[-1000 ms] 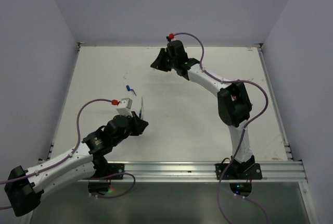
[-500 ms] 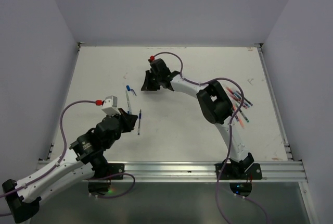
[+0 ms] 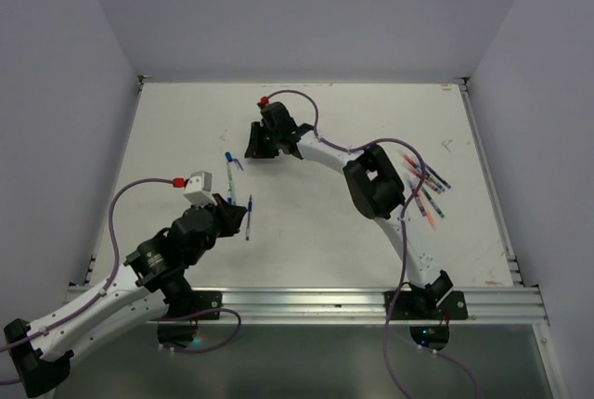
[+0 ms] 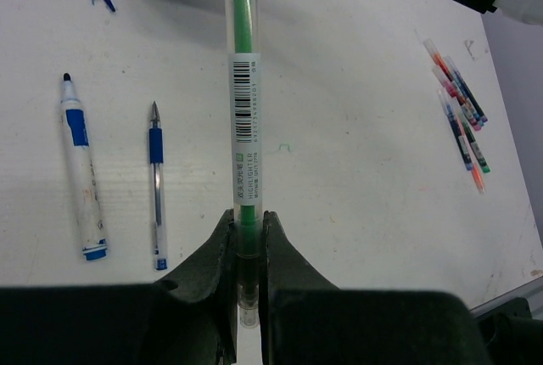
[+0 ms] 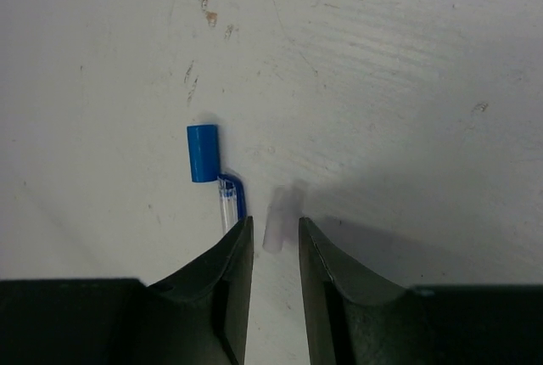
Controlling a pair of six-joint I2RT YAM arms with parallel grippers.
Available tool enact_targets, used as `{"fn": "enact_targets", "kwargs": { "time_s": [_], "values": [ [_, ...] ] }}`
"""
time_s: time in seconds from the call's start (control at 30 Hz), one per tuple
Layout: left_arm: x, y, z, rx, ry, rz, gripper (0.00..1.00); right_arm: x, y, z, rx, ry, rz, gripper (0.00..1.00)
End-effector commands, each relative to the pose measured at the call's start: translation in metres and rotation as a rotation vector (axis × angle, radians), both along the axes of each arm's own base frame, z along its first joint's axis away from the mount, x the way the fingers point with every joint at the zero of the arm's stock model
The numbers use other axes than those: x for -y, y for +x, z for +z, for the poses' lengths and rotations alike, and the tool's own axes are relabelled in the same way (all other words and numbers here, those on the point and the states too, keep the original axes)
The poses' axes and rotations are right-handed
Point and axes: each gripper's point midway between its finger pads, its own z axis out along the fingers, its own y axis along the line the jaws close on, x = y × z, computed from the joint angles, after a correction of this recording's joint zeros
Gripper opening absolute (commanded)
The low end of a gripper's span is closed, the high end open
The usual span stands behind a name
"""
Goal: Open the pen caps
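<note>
Treat the step in hand, by judgement only, as cap disposal after a pull. Find the left claw (image 4: 247, 233) clamped tight on the near end of a green-cored pen (image 4: 243, 110), with the clear barrel and barcode label facing up and the far end aimed toward the right arm (image 3: 371, 176), cut off by the top edge of the left wrist view. Cannot confirm a cap on that end. Find the right claw (image 5: 273, 246) low over the desk (image 5: 424, 85), jaws parted by a narrow gap. Note a pale sleeve (image 5: 278, 216), blurred, in line with that gap just past the fingertips and narrower than the gap. Cannot tell held from lying loose. Note a blue cap (image 5: 203, 153) with clip flat on the desk just left of the sleeve, off any barrel. Note a marker (image 4: 81, 178) and a blue-grip pen (image 4: 156, 187) side by side on the desk left of the held pen, tips bare, and a cluster of coloured pens (image 3: 422, 186) well apart to the right, presumably capped. For the next move, probably: raise the right claw clear of the loose caps, lay the green-cored pen beside the opened pair, then fetch from the cluster. Requires one claw on the barrel, the other on the short cap, and a pull in line with the barrel. Read the left arm (image 3: 121, 288) as stretched forward and rightward from the near-left corner, and the right arm as folded at the elbow and reaching left to far-centre, claw pointing down.
</note>
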Motion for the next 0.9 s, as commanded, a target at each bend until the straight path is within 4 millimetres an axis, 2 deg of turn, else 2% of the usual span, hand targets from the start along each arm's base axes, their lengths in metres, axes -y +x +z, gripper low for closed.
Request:
{"fn": "enact_targets", "kwargs": {
  "time_s": [0.0, 0.17, 0.27, 0.3, 0.33, 0.4, 0.43, 0.47, 0.5, 0.53, 0.57, 0.6, 0.63, 0.67, 0.7, 0.73, 0.77, 0.8, 0.87],
  "values": [
    [0.003, 0.001, 0.007, 0.023, -0.005, -0.016, 0.00, -0.009, 0.007, 0.009, 0.028, 0.004, 0.000, 0.32],
    [0.004, 0.000, 0.008, 0.024, -0.007, -0.027, 0.00, -0.014, 0.007, 0.014, 0.028, 0.010, -0.005, 0.38],
    [0.006, 0.000, 0.008, 0.028, -0.002, -0.042, 0.00, -0.009, 0.010, 0.030, 0.065, 0.015, -0.031, 0.39],
    [0.009, -0.001, 0.006, 0.018, 0.001, -0.053, 0.00, -0.004, 0.007, 0.025, 0.061, 0.005, -0.039, 0.39],
    [0.011, -0.001, 0.004, 0.012, 0.009, -0.062, 0.00, 0.000, 0.009, 0.047, 0.095, 0.016, -0.061, 0.39],
    [0.021, -0.001, -0.001, -0.005, 0.011, -0.104, 0.00, 0.011, 0.009, 0.063, 0.122, 0.003, -0.090, 0.39],
    [0.024, -0.001, -0.005, -0.019, 0.015, -0.111, 0.00, 0.020, 0.005, 0.061, 0.121, -0.024, -0.103, 0.40],
    [0.029, 0.001, -0.013, -0.045, 0.030, -0.120, 0.00, 0.030, 0.006, 0.088, 0.167, -0.025, -0.135, 0.45],
    [0.034, 0.000, -0.018, -0.067, 0.033, -0.137, 0.00, 0.045, -0.002, 0.082, 0.147, -0.080, -0.154, 0.49],
    [0.038, -0.001, -0.023, -0.085, 0.031, -0.146, 0.00, 0.056, -0.003, 0.087, 0.153, -0.110, -0.178, 0.52],
    [0.044, 0.001, -0.032, -0.118, 0.046, -0.156, 0.00, 0.073, -0.002, 0.112, 0.204, -0.139, -0.228, 0.62],
    [0.047, 0.001, -0.037, -0.133, 0.049, -0.158, 0.00, 0.092, -0.012, 0.103, 0.174, -0.210, -0.245, 0.66],
    [0.051, 0.003, -0.038, -0.143, 0.042, -0.156, 0.00, 0.108, -0.014, 0.108, 0.170, -0.231, -0.280, 0.70],
    [0.052, 0.005, -0.049, -0.174, 0.066, -0.151, 0.00, 0.124, -0.017, 0.129, 0.193, -0.230, -0.319, 0.76],
    [0.054, 0.006, -0.053, -0.185, 0.072, -0.148, 0.00, 0.142, -0.029, 0.118, 0.160, -0.270, -0.327, 0.77],
    [0.057, 0.008, -0.053, -0.188, 0.069, -0.146, 0.00, 0.159, -0.031, 0.120, 0.147, -0.287, -0.367, 0.78],
    [0.056, 0.010, -0.063, -0.211, 0.096, -0.135, 0.00, 0.179, -0.035, 0.137, 0.176, -0.303, -0.415, 0.79],
    [0.057, 0.012, -0.066, -0.220, 0.109, -0.129, 0.00, 0.204, -0.046, 0.127, 0.147, -0.395, -0.447, 0.80],
    [0.059, 0.014, -0.075, -0.244, 0.137, -0.127, 0.00, 0.244, -0.053, 0.131, 0.146, -0.513, -0.537, 0.80]
  ]
}}
